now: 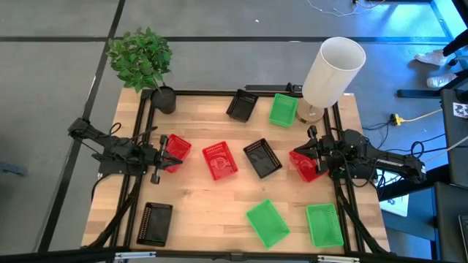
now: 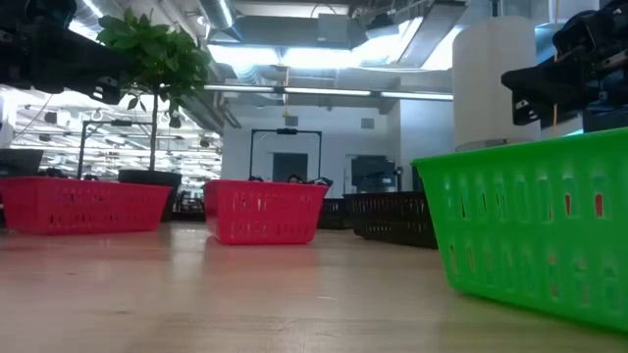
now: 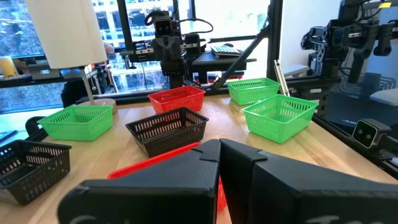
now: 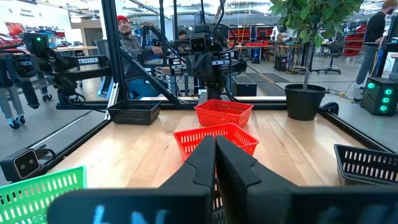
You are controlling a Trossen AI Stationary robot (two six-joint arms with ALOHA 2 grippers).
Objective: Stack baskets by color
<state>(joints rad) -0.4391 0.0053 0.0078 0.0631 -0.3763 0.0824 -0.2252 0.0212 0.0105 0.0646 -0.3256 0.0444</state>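
Nine baskets lie scattered on the wooden table. Three are red: one (image 1: 178, 149) under my left gripper, one (image 1: 219, 161) mid-table, and one (image 1: 306, 165) under my right gripper. The black ones are at the far middle (image 1: 241, 106), at centre (image 1: 262, 158) and at the near left (image 1: 154, 223). One green basket (image 1: 283, 109) is at the far side, and two (image 1: 267, 223) (image 1: 324, 224) are at the near right. My left gripper (image 3: 219, 155) is shut and level above the left edge. My right gripper (image 4: 216, 149) is shut and level above the right edge. Neither touches a basket.
A tall white cylinder (image 1: 333, 69) stands at the far right corner. A potted plant (image 1: 162, 98) stands at the far left corner. A black frame rail (image 1: 219, 93) runs around the table. People (image 4: 127, 37) sit beyond the table's left side.
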